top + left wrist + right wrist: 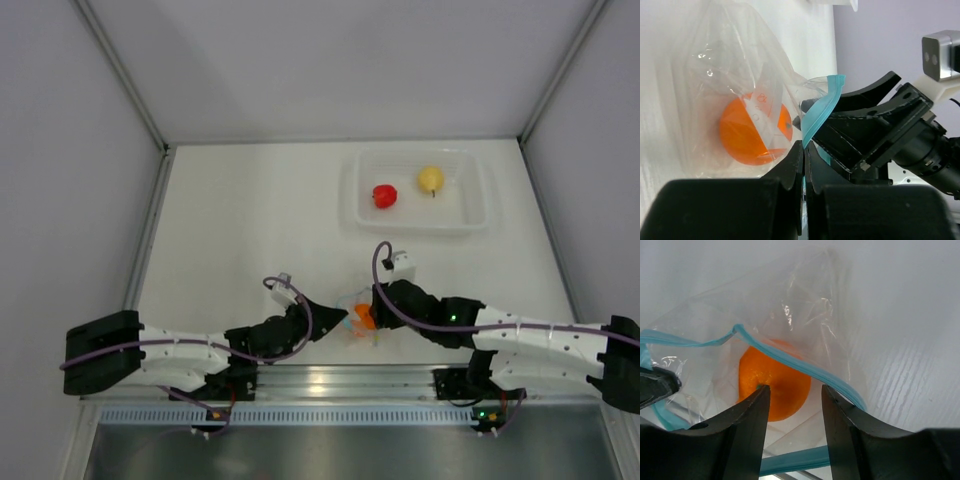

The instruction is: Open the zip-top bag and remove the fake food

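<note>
- The table (250,220) carries everything. The clear tray (470,222) sits in the upper right of the top view, apparently as the drop-off.
- The zip-top bag (725,75) lies at lower centre of the top view, between the arms, its blue zip strip (822,107) parted.
- The left gripper (804,146) is clenched on the bag's rim beside the strip, likely to anchor it.
- The right gripper (792,390) is spread and grasps nothing, aimed into the mouth.
- Of the fake food, the orange fruit (775,385) sits inside the bag. The red fruit (384,196) and yellow fruit (431,180) lie in the tray.
</note>
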